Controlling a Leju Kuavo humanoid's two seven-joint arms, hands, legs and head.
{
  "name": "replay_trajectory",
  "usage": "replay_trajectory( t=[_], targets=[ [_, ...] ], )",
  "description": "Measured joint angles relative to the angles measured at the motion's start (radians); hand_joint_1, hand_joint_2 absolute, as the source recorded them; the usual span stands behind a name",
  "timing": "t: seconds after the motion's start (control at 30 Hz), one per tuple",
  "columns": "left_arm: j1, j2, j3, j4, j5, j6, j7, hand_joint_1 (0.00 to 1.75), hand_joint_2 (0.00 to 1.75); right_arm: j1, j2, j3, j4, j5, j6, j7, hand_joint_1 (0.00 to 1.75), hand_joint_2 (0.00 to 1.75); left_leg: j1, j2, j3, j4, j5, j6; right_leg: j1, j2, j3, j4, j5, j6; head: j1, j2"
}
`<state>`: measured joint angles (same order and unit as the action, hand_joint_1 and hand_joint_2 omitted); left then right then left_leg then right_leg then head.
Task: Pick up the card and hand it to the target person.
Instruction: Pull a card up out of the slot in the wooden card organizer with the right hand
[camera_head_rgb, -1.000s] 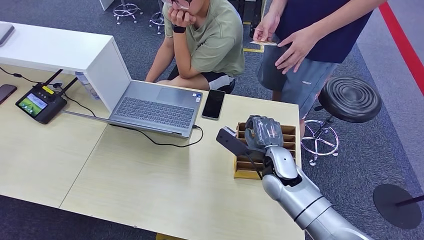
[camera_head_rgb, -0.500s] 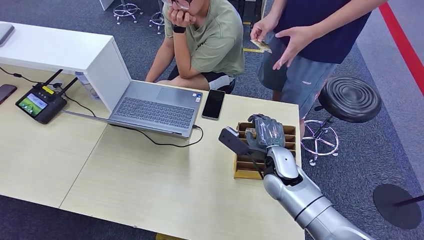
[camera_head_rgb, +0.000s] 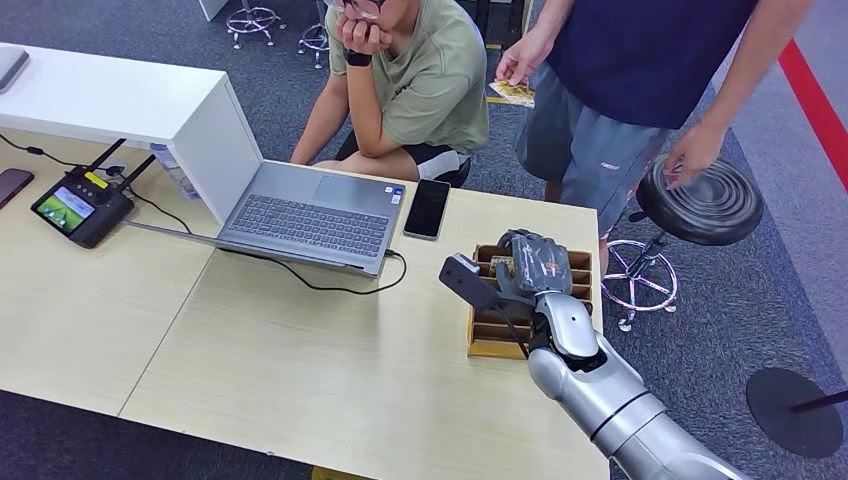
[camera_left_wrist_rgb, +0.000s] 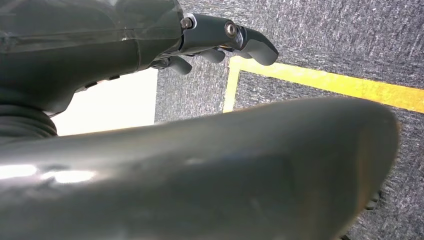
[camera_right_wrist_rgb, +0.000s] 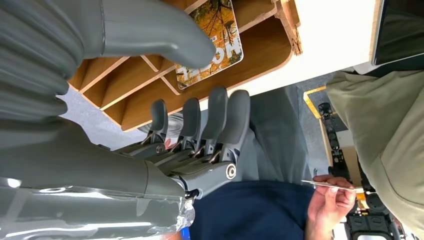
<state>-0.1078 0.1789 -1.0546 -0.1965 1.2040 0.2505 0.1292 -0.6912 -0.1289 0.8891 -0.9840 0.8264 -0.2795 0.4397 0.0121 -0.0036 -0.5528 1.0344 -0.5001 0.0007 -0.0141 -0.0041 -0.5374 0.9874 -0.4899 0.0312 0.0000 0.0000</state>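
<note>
A card (camera_right_wrist_rgb: 220, 30) with an autumn-leaf picture stands in a slot of the wooden holder (camera_right_wrist_rgb: 260, 50) at the right end of the table. My right hand (camera_head_rgb: 535, 265) hovers over the holder (camera_head_rgb: 485, 335), where the card (camera_head_rgb: 502, 266) peeks out beside it. In the right wrist view the thumb (camera_right_wrist_rgb: 150, 30) lies over the card's near side and the fingers (camera_right_wrist_rgb: 220, 120) reach past the holder's far wall, with nothing pinched. A standing person (camera_head_rgb: 640, 60) across the table holds another card (camera_head_rgb: 512, 92). My left hand (camera_left_wrist_rgb: 220, 37) hangs over the carpet, holding nothing.
A seated person (camera_head_rgb: 420, 80) leans at the far table edge behind a laptop (camera_head_rgb: 310, 212) and a black phone (camera_head_rgb: 427, 208). A controller (camera_head_rgb: 80, 205) and a white box (camera_head_rgb: 130, 105) sit at the left. A black stool (camera_head_rgb: 698, 198) stands to the right of the table.
The standing person's raised hand dropped to the stool; the card in their other hand sank a little. My right hand shifted slightly over the holder.
</note>
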Motion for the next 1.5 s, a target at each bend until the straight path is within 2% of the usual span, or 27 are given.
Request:
replay_trajectory(
  t=[0.27, 0.53, 0.87, 1.07, 1.17, 1.23, 1.33, 1.47, 1.5],
  targets=[
    [0.000, 0.000, -0.001, 0.000, -0.001, 0.001, 0.000, 0.00, 0.00, 0.011, -0.001, -0.006, 0.035, -0.009, -0.005, -0.005, 0.93, 1.75, 0.000, 0.000, 0.001, -0.001, 0.001, 0.000, 0.000, 0.000, 0.001, -0.001, 0.001, 0.000, 0.000, 0.000],
    [0.000, 0.002, -0.001, 0.000, -0.001, 0.005, -0.001, 0.00, 0.00, 0.013, -0.001, -0.011, 0.050, -0.014, -0.007, -0.010, 1.00, 1.75, 0.000, -0.001, 0.001, -0.001, 0.000, 0.000, 0.000, -0.001, 0.001, -0.001, 0.000, 0.000, 0.000, 0.000],
    [0.000, 0.006, 0.001, 0.000, -0.001, 0.007, -0.006, 0.00, 0.00, 0.016, 0.001, -0.013, 0.052, -0.017, -0.002, -0.015, 1.20, 1.75, 0.000, -0.001, 0.001, 0.000, 0.000, 0.000, 0.000, -0.001, 0.001, 0.000, 0.000, 0.000, 0.000, 0.000],
    [0.000, 0.006, 0.001, 0.000, -0.001, 0.008, -0.008, 0.00, 0.00, 0.019, -0.002, -0.016, 0.047, -0.017, -0.003, -0.016, 1.40, 1.75, 0.000, -0.001, 0.001, -0.001, 0.000, 0.000, 0.000, -0.001, 0.001, -0.001, 0.000, 0.000, 0.000, 0.000],
    [0.000, 0.006, -0.001, -0.001, -0.003, 0.003, -0.006, 0.00, 0.00, 0.025, -0.007, -0.019, 0.034, -0.016, -0.007, -0.015, 1.61, 1.75, 0.000, -0.001, 0.001, -0.001, 0.001, 0.000, 0.000, -0.001, 0.001, -0.001, 0.001, 0.000, 0.000, 0.000],
    [0.002, 0.011, 0.014, -0.008, 0.011, -0.035, -0.011, 0.00, 0.00, 0.030, -0.011, -0.020, 0.024, -0.014, -0.008, -0.016, 1.72, 1.75, 0.000, -0.001, 0.001, -0.001, 0.001, 0.000, 0.000, -0.001, 0.001, -0.002, 0.001, 0.000, 0.000, 0.000],
    [0.003, 0.018, 0.037, -0.007, 0.027, -0.096, -0.066, 0.00, 0.00, 0.039, -0.020, -0.030, 0.019, -0.010, -0.014, -0.019, 1.75, 1.75, 0.000, -0.001, 0.001, 0.000, 0.000, 0.000, 0.000, -0.001, 0.001, -0.001, 0.000, 0.000, 0.000, 0.000],
    [0.000, 0.022, 0.023, -0.001, 0.010, -0.099, -0.082, 0.00, 1.75, 0.054, -0.035, -0.045, 0.004, -0.004, -0.013, -0.023, 1.75, 1.75, 0.001, -0.002, 0.002, -0.002, 0.001, 0.000, 0.001, -0.002, 0.002, -0.003, 0.001, -0.001, 0.000, 0.000],
    [0.000, 0.023, 0.021, -0.001, 0.008, -0.099, -0.080, 0.00, 1.75, 0.056, -0.036, -0.048, 0.002, -0.003, -0.012, -0.024, 1.75, 1.75, 0.001, -0.002, 0.002, -0.003, 0.002, 0.000, 0.001, -0.002, 0.003, -0.004, 0.002, -0.001, 0.000, 0.000]
  ],
)
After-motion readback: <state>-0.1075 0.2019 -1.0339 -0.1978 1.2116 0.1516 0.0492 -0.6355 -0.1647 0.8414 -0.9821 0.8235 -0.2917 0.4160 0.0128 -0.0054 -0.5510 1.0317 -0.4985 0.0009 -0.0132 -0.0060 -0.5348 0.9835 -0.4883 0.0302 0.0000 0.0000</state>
